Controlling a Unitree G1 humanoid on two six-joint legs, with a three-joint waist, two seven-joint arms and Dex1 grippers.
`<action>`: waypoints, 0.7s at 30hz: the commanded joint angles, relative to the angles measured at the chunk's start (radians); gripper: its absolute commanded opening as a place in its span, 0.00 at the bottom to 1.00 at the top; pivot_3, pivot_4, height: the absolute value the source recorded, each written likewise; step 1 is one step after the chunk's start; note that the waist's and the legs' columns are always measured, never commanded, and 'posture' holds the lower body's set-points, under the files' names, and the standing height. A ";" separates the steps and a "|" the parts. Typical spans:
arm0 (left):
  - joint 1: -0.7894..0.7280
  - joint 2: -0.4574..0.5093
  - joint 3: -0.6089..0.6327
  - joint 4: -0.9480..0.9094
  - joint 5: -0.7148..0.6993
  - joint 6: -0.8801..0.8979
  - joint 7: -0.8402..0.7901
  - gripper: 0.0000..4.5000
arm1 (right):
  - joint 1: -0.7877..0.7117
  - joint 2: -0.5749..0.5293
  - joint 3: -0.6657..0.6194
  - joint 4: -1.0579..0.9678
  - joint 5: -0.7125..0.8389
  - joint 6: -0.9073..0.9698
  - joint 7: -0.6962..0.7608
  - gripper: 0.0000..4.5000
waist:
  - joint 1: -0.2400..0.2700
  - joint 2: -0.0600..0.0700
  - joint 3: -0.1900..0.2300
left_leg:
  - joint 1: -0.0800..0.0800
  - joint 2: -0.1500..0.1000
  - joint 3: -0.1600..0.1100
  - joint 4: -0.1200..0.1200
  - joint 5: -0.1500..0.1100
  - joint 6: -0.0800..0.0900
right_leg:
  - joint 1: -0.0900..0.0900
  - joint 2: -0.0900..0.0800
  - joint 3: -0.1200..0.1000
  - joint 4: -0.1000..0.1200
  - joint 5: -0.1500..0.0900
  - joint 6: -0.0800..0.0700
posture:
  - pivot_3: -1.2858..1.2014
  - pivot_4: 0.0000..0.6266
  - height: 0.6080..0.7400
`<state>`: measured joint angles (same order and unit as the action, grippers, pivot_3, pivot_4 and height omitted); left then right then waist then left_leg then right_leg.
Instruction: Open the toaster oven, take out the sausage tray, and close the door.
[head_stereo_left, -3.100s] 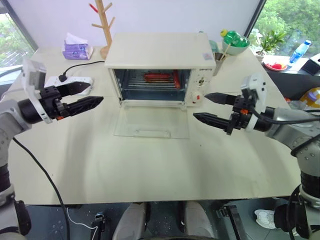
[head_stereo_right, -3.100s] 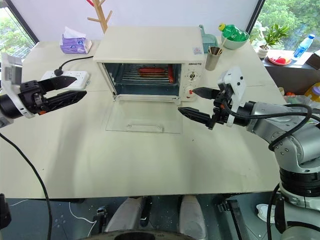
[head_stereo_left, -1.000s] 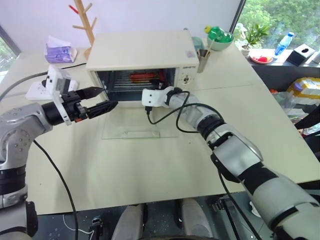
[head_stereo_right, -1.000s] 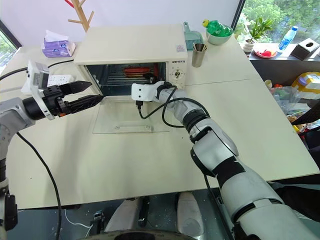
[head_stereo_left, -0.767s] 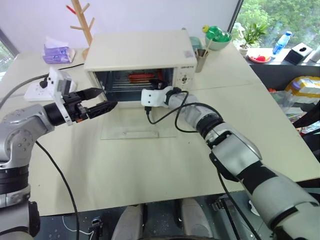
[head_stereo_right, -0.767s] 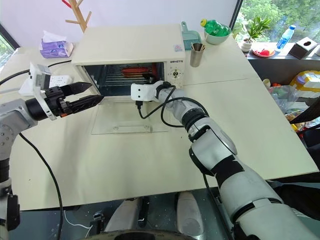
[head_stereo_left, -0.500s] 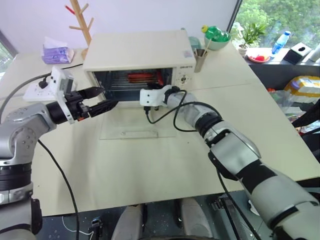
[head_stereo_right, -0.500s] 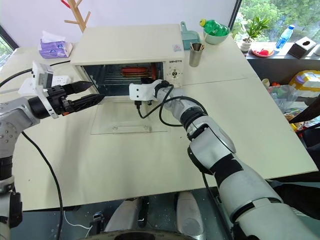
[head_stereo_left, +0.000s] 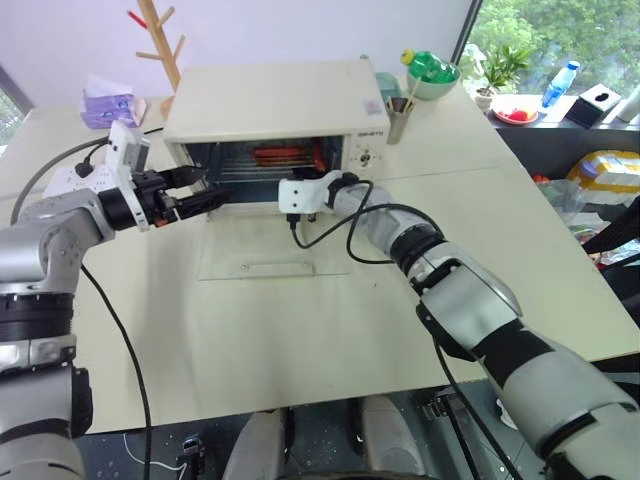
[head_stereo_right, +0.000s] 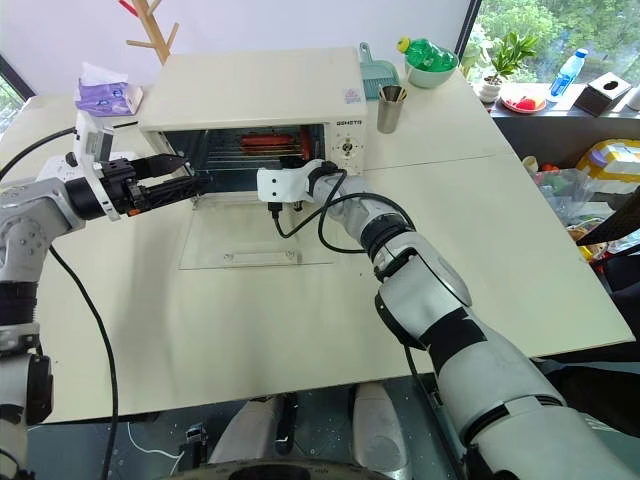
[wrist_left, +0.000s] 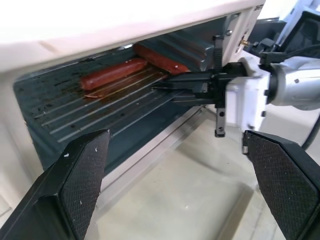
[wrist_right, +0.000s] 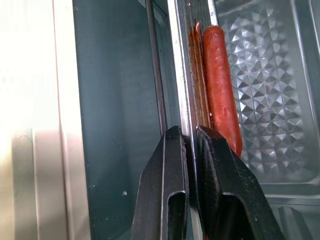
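Gripping the sausage tray's (wrist_right: 250, 90) rim inside the toaster oven (head_stereo_left: 275, 100) at upper centre, the right pincer (wrist_right: 192, 145) is clenched; the left pincer (head_stereo_left: 205, 197) hangs released beside the lowered door (head_stereo_left: 272, 255).

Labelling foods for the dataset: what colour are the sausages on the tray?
Reddish-brown; the sausages show best in the left wrist view.

Head eyes: you're looking down over the bench (head_stereo_left: 300, 330) | wrist views: you're peering close into the toaster oven (head_stereo_left: 275, 100) | both sharing its cavity.
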<state>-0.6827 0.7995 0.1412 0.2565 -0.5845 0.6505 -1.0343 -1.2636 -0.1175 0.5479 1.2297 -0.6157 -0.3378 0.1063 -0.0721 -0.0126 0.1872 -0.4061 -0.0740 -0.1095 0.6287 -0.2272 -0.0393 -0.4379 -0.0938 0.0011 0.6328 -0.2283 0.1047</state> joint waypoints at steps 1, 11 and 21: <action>-0.060 0.006 -0.012 0.050 0.035 -0.041 -0.045 1.00 | 0.003 0.005 -0.006 -0.091 0.004 -0.036 0.005 0.09 | -0.001 0.000 0.000 | 0.000 0.000 0.000 0.000 0.000 0.000 | 0.000 0.000 0.000 0.000 0.000 0.000 | 0.52 0.24 1.00; -0.136 -0.020 -0.041 0.152 0.099 -0.088 -0.106 1.00 | 0.079 -0.024 -0.007 -0.254 0.001 -0.020 0.052 0.09 | -0.005 0.000 0.000 | 0.000 0.001 0.003 0.000 0.000 0.000 | -0.002 0.002 0.003 0.001 0.000 0.000 | 0.52 0.24 1.00; -0.154 -0.035 -0.038 0.178 0.130 -0.104 -0.134 1.00 | 0.147 -0.052 -0.022 -0.405 0.009 0.023 0.114 0.09 | 0.001 0.000 0.000 | 0.000 0.001 0.003 0.002 0.000 0.000 | -0.002 0.002 0.004 0.002 0.000 0.000 | 0.52 0.24 1.00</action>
<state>-0.8129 0.7595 0.0907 0.4419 -0.4571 0.5614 -1.1589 -1.1017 -0.1760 0.5469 0.8605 -0.6158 -0.3197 0.2211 -0.0709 -0.0130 0.1870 -0.4065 -0.0728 -0.1061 0.6307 -0.2271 -0.0393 -0.4401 -0.0915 0.0052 0.6353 -0.2281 0.1044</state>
